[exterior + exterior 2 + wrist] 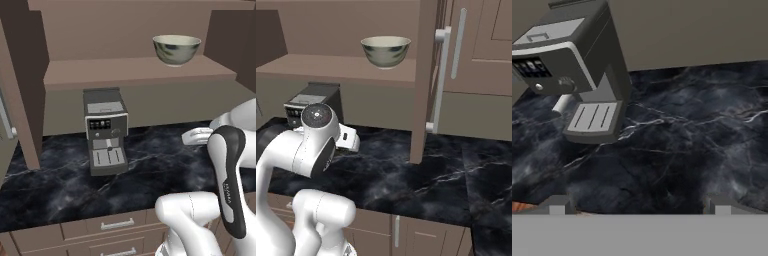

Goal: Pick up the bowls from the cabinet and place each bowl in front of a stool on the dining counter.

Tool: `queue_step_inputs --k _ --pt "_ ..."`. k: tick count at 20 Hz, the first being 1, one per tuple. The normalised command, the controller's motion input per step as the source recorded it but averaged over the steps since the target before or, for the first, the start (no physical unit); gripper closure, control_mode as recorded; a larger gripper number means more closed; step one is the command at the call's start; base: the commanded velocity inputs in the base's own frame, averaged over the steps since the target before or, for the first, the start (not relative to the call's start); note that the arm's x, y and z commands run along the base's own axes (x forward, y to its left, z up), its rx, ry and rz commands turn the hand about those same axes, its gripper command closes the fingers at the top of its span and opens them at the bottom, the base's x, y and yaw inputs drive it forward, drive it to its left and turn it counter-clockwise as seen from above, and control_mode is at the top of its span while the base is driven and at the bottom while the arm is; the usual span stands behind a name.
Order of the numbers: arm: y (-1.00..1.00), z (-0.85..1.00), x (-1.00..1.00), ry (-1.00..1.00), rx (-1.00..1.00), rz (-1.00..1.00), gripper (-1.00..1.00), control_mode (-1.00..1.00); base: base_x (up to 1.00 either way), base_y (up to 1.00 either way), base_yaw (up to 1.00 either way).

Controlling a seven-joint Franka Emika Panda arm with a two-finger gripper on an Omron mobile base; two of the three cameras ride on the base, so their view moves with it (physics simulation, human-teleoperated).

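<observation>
Up on the cabinet shelf at one o'clock sits the cream bowl, so the wide-open, empty gripper must reach up next.

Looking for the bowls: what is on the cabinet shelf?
One cream bowl with a grey-green outside stands upright on the shelf, above the coffee machine. The shelf's far right is empty.

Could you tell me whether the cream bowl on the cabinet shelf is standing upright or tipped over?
Upright: the bowl rests on its narrow base on the cabinet shelf, its rim level and facing up in both base views.
</observation>
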Motion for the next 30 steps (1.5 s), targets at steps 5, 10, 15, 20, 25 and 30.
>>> queue_step_inputs --k 5,10,15,20,25,30 --pt "0.00 0.68 0.00 0.00 0.00 -0.08 -1.00 -1.00 0.00 0.00 0.00" --pt "0.00 0.78 0.00 -0.01 0.00 -0.09 -1.00 -1.00 0.00 0.00 0.00" --pt "0.00 0.61 0.03 0.00 0.00 -0.12 -1.00 -1.00 0.00 0.00 0.00" --pt "0.00 0.28 0.01 -0.02 0.03 -0.14 -1.00 -1.00 0.00 0.00 0.00" --pt "0.00 0.33 0.03 -0.21 0.03 -0.14 -1.00 -1.00 0.00 0.00 0.00" --pt "0.00 0.28 0.05 -0.33 0.04 -0.15 -1.00 -1.00 0.00 0.00 0.00"
